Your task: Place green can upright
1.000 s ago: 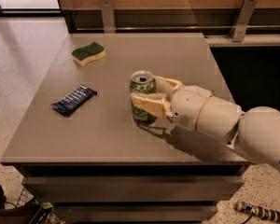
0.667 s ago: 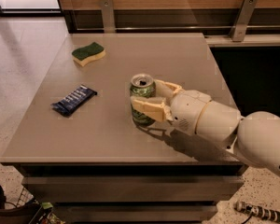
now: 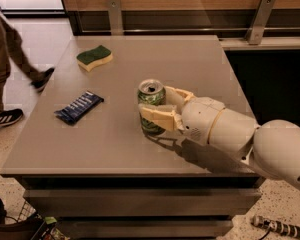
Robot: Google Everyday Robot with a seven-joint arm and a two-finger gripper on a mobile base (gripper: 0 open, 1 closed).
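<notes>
The green can (image 3: 150, 97) stands upright on the grey table (image 3: 115, 139), near the middle, with its silver pull-tab top facing up. My gripper (image 3: 155, 103) reaches in from the right and is opening around the can. One cream finger (image 3: 157, 116) crosses the can's front lower side and the other finger (image 3: 179, 95) sits behind it. The can's base rests on the tabletop.
A green-and-yellow sponge (image 3: 94, 57) lies at the far left of the table. A dark blue snack packet (image 3: 79, 106) lies left of the can. A person's legs (image 3: 10, 74) are on the floor at the left. A wooden rail with metal brackets (image 3: 260, 19) runs behind the table.
The can and my gripper have stayed in place. A walking person has come into view on the left.
</notes>
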